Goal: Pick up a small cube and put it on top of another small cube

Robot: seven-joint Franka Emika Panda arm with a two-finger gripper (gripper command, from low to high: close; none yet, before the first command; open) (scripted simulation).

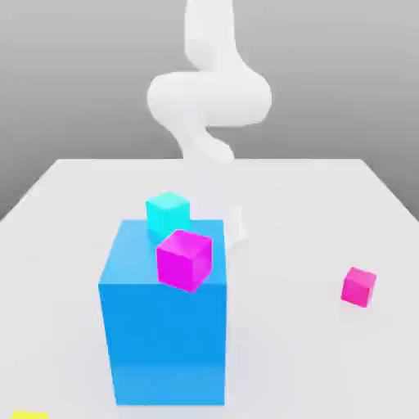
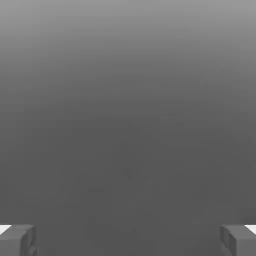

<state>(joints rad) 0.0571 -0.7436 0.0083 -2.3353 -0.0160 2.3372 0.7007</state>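
Exterior view: pink cube [image 1: 358,287], well right of the big blue block [image 1: 168,327]; pincer [image 2: 128,241] spread and empty, best centred squarely above before descending.

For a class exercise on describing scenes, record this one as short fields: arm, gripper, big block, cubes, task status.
arm: white, at the back of the table
gripper: open, nothing between its fingers
big block: blue
cyan cube: toward the block's far side in the exterior view
magenta cube: nearer the camera than the cyan cube
pink cube: on the table, to the exterior view's right
task status: pink cube not yet on cyan cube
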